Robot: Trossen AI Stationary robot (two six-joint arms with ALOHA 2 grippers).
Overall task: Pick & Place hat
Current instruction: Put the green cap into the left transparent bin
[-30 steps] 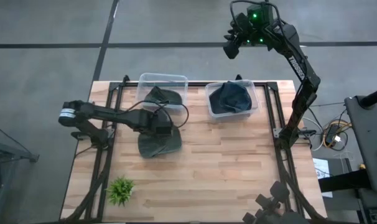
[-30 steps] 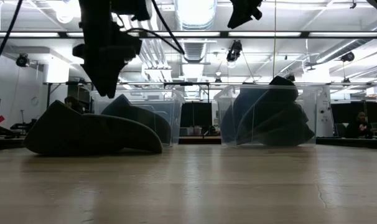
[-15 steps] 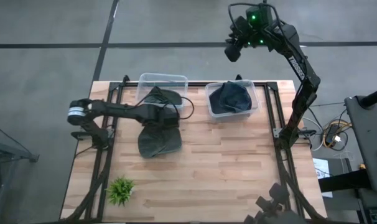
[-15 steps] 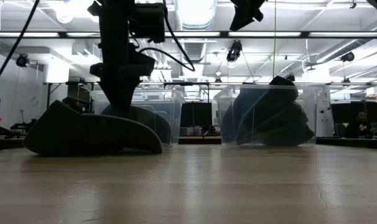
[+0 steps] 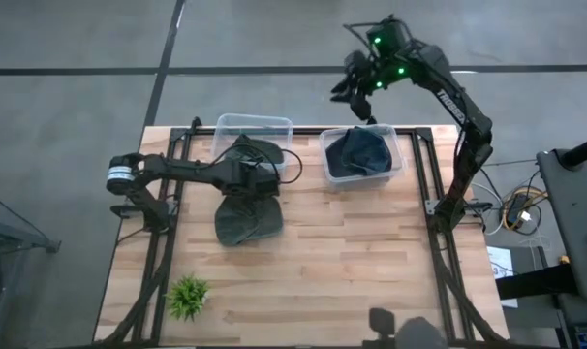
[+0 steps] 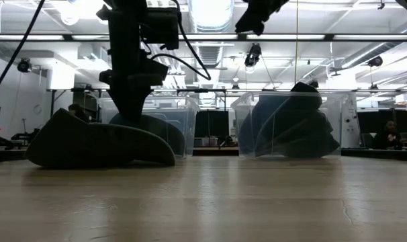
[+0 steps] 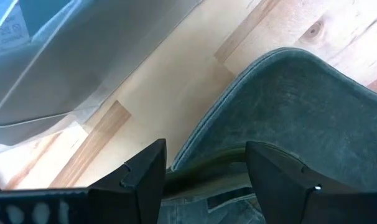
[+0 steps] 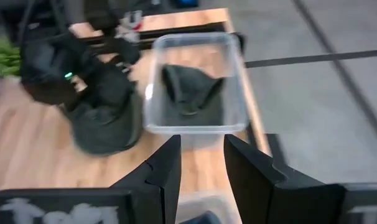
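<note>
A dark green hat [image 5: 247, 219] lies on the wooden table in front of the left clear bin [image 5: 254, 126]; it also shows in the low view [image 6: 96, 144] and the left wrist view [image 7: 294, 106]. A second hat [image 5: 253, 151] lies in that bin. A dark blue hat [image 5: 357, 153] fills the right clear bin [image 5: 394, 155]. My left gripper [image 5: 256, 182] is open and low over the far edge of the hat on the table, one finger [image 7: 145, 180] on either side of it. My right gripper [image 5: 350, 85] is open and empty, high above the table's far edge. My left gripper comes at the far edge [image 7: 207, 168] of the hat on the table from above, its open fingers on either side of that edge. I cannot tell whether they touch it. The hat lies flat on the table.
A small green plant [image 5: 187, 297] stands near the table's near left corner. A black frame [image 5: 424, 194] runs along the table's sides. The near and right parts of the tabletop [image 5: 371, 271] are bare wood.
My left gripper has gone down and toward the table's far edge, but only a little, staying near the far edge of the hat on the table. My right arm has swung a little toward the left, high above the table. The hats have not moved.
</note>
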